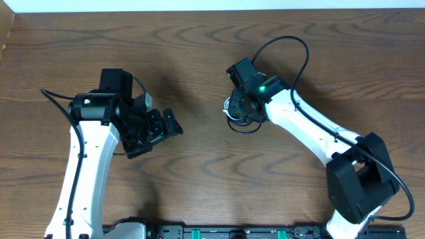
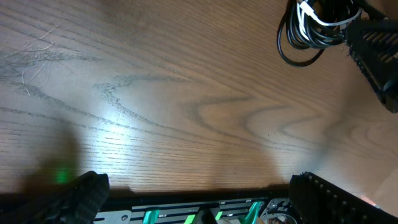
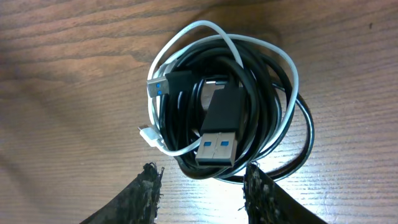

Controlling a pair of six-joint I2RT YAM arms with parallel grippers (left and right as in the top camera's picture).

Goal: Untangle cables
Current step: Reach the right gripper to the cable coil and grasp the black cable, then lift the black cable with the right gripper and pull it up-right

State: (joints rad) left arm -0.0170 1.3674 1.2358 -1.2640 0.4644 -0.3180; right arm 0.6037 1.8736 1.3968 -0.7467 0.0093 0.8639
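The cables (image 3: 249, 81) lie on the wooden table as one small coil: black loops, a thin white cable (image 3: 294, 87) wound around them, and a black USB plug (image 3: 219, 146) with a blue tongue on top. My right gripper (image 3: 200, 175) hovers over the coil's near edge, open, with the lowest black loop just between its fingertips and no squeeze visible. In the overhead view the bundle (image 1: 236, 121) sits under the right gripper (image 1: 239, 109). My left gripper (image 1: 163, 129) stands wide open and holds nothing, well to the left. In the left wrist view the bundle (image 2: 308, 31) shows far off.
A thick black cord (image 1: 292, 43) arcs from the right arm behind the bundle. Another cord (image 1: 56, 96) trails off the left arm. The arms' base rail (image 1: 219, 232) runs along the table's front edge. A pale wall borders the far edge.
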